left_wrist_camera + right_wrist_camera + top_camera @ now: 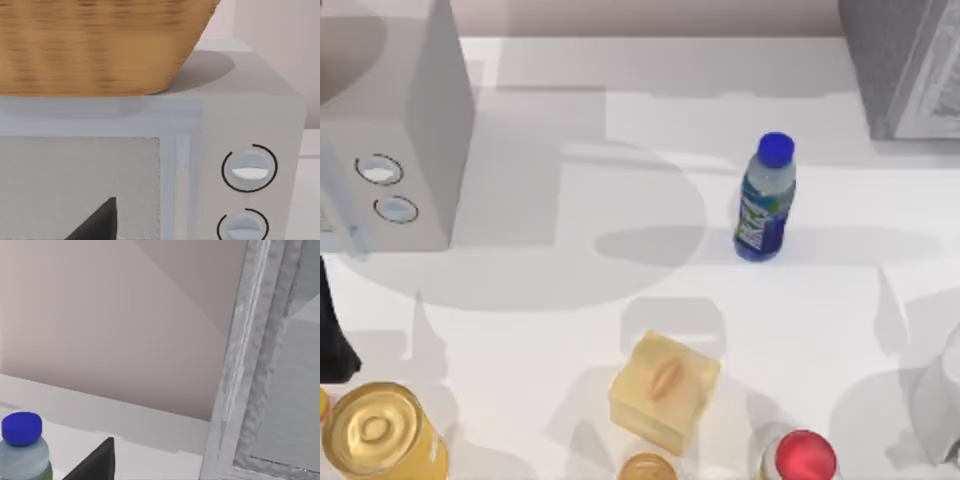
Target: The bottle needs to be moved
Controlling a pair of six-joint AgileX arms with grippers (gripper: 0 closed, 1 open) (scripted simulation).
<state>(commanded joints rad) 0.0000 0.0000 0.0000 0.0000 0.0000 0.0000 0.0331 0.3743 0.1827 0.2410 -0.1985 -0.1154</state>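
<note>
Top view had bottle (764, 199) upright on surface (570, 300), apart from jaws; jaw state untellable. You'd grip light, slick, crushable body mid-label.

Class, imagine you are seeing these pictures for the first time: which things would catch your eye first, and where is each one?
The bottle with its blue cap stands upright alone on the white table, right of centre. At the table's left sits a grey microwave with two round dials; the left wrist view shows a woven basket on top of it. Along the near edge stand a yellow can, a pale block and a red-capped container.
</note>
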